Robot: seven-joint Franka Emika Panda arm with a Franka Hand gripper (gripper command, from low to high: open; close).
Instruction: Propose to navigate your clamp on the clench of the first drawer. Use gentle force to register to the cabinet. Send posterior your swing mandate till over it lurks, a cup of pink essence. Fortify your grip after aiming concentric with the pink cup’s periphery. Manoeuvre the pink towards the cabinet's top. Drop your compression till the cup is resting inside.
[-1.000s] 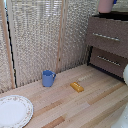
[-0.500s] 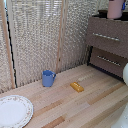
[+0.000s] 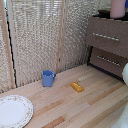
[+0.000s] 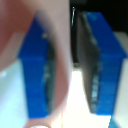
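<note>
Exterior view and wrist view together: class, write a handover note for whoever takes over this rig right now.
Gripper: appears shut on the pink cup, with the cup's wall between the blue fingers; the wrist view is blurred.
Cup: at the top of the cabinet; cannot tell whether it is resting or hovering.
First drawer: looks closed.
Done: cup grasped and brought to the cabinet.
Left: set it down, release.

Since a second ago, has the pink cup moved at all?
Yes. The pink cup sits at the exterior view's top edge above the cabinet, further right than before.
</note>
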